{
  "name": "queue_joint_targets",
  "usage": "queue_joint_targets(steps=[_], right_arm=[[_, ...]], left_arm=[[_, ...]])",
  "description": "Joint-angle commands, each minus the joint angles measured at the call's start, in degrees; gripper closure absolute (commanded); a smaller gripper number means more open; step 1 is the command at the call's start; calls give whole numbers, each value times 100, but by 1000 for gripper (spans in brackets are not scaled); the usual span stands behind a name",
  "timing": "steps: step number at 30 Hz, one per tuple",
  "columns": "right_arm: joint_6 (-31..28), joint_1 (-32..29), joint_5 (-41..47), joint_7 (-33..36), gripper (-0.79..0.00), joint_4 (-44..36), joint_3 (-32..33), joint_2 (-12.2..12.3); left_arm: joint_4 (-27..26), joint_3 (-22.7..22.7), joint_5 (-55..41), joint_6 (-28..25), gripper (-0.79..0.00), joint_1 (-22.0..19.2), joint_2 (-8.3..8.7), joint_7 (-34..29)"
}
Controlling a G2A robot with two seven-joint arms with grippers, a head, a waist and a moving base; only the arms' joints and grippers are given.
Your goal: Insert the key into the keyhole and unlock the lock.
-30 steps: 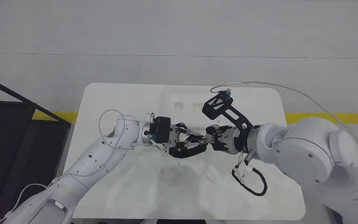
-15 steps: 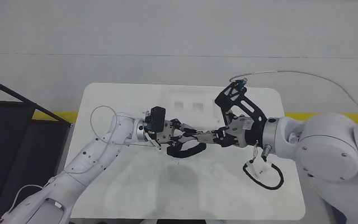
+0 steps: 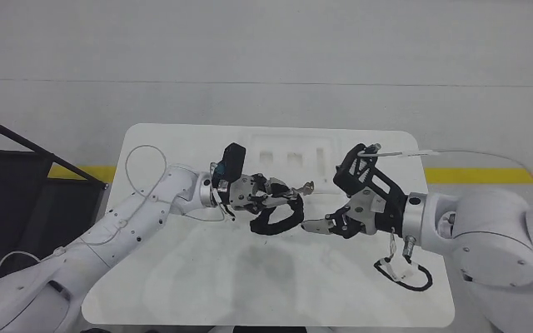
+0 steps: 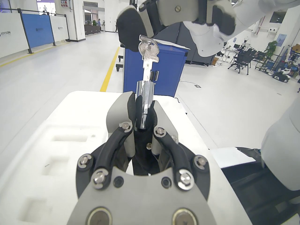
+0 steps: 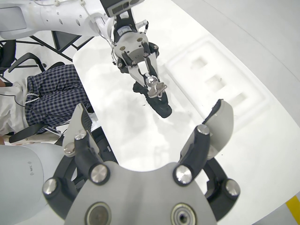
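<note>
My left gripper [image 3: 281,196] is shut on the lock, a chrome cylinder [image 4: 144,99] with a black cable loop [image 3: 271,221] hanging under it. It holds the lock above the middle of the white table. A silver key [image 4: 148,52] stands in the cylinder's keyhole, its head and a second key on the ring sticking out towards the right arm. My right gripper [image 3: 321,225] hangs open a short way from the key, touching nothing. In the right wrist view the key [image 5: 157,90] and the left gripper [image 5: 146,76] lie beyond my open fingers [image 5: 220,111].
A white foam tray [image 3: 291,154] with two small square recesses and a narrow slot lies at the table's far side, behind both grippers. Bare table top [image 3: 250,275] stretches below the arms to the front edge. A blue cabinet [image 4: 152,71] stands beyond the table.
The right gripper has let go of the key, opened, and drawn back to the right. The key stays in the lock. The left wrist has turned a little.
</note>
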Motion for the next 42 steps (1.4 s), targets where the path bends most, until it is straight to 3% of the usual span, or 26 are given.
queue_joint_targets(steps=[1, 8, 15, 21, 29, 39, 42], right_arm=[[8, 9, 15, 6, -785, -2, -2, -1], [15, -79, 93, -191, -785, 37, -15, -10], [-1824, 4, -493, -217, -785, 128, -230, 17], [-2646, -50, -835, -390, -785, 163, -401, 30], [-2833, -57, -1056, -546, -785, 148, -619, 22], [-2691, 196, -937, -174, -785, 167, -782, 28], [-2884, 299, -1186, -145, -785, 144, -686, 47]], left_arm=[[-39, 136, -233, 0, 0, -178, 99, -133], [-170, 228, -264, 0, 0, -307, 271, -416], [-306, 402, -470, 0, 0, -388, 312, -800], [-266, 463, -762, 0, 0, -479, 295, -1005], [-264, 458, -933, 0, 0, -450, 240, -1139], [-227, 370, -690, 0, 0, -408, 199, -1168], [-251, 386, -567, 0, 0, -405, 209, -1161]])
